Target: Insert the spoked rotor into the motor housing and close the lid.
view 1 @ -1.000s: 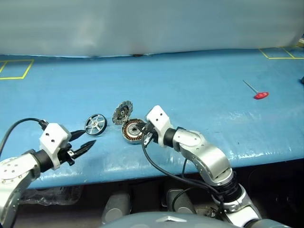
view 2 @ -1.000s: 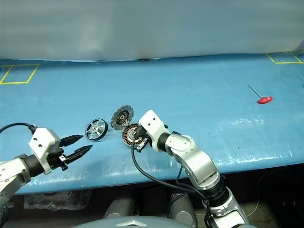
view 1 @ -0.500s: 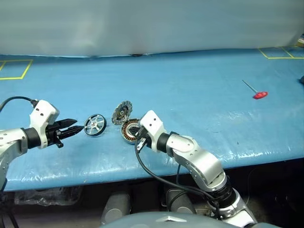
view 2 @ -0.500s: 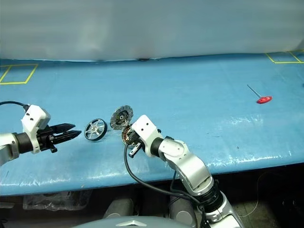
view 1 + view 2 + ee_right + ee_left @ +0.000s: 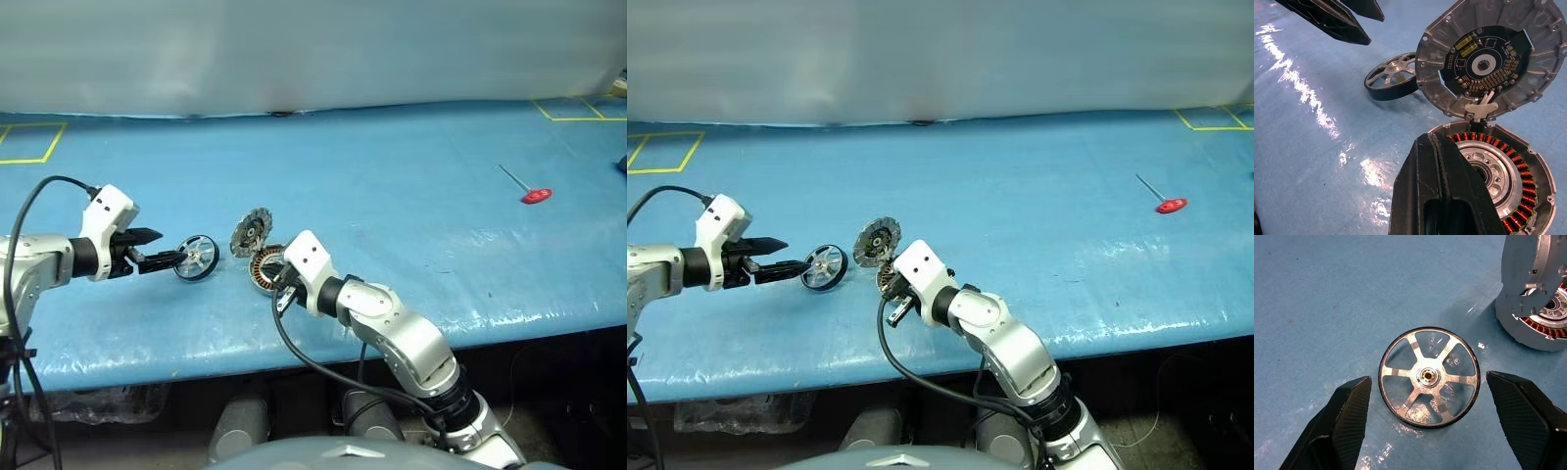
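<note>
The spoked rotor lay tilted near the tabletop's front edge, beside the motor housing. Left gripper stood released, short of it; right gripper clenched, empty. Judged rigid, light, slippery: grasp across the rim.

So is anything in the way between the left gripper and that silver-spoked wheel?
Nothing visible. The left gripper has its jaws open short of the dark-rimmed, silver-spoked rotor, which lies tilted on the blue table.
</note>
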{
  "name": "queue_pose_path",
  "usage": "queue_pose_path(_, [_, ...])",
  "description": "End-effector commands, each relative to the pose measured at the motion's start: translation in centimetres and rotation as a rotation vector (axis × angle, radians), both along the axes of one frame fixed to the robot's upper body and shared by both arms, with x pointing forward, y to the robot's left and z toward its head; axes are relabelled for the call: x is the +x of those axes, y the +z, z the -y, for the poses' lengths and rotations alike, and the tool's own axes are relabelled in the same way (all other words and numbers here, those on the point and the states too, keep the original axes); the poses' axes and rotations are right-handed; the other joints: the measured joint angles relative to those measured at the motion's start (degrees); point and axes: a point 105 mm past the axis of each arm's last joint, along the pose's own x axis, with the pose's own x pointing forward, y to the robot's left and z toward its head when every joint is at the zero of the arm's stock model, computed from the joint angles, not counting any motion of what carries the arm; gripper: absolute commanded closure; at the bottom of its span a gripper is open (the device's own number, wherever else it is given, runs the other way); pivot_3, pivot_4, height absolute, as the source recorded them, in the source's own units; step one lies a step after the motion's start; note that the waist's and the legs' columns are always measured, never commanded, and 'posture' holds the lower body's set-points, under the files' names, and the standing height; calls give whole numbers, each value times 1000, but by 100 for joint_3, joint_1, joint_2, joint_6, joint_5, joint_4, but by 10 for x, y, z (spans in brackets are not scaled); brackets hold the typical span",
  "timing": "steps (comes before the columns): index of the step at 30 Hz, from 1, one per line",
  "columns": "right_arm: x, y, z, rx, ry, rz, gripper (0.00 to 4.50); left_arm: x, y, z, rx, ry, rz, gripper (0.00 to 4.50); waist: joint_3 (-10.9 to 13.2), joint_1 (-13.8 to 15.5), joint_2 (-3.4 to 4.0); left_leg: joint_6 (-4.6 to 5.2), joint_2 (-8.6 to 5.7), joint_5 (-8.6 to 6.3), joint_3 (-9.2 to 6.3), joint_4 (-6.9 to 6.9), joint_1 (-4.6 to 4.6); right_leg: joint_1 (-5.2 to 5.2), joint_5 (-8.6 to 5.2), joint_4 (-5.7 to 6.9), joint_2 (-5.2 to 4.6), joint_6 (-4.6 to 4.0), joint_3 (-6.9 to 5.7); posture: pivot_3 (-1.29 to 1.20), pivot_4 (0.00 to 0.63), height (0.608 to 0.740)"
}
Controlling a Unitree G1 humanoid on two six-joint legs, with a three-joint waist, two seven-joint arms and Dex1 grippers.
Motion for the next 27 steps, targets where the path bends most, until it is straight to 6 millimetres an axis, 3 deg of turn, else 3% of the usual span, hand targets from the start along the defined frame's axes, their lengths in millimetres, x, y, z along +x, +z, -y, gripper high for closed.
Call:
queue_pose_path(1, [0,11,-3,36,2,41,4500,2,0,2,-28,41,-44,355,1,1,-5,0,0,0,0,0,0,0,0,0,0,1,0,0,150,740])
queue_pose_path(8, [0,9,-4,41,-6,36,4500,-4,5,21,-125,54,-120,355,3,0,-17,0,1,0,-2,1,0,0,2,1,-3,4,3,0,150,740])
queue_pose_path(17, [0,8,-5,40,-2,34,4500,4,8,14,-169,201,-161,355,2,3,-24,-7,1,4,-6,4,1,2,6,4,-3,7,8,0,150,740])
queue_pose_path(27, [1,8,-6,41,-2,34,4500,4,-3,14,-141,276,-251,355,2,3,-27,-10,-1,6,-8,4,1,1,8,5,-5,9,11,0,150,740])
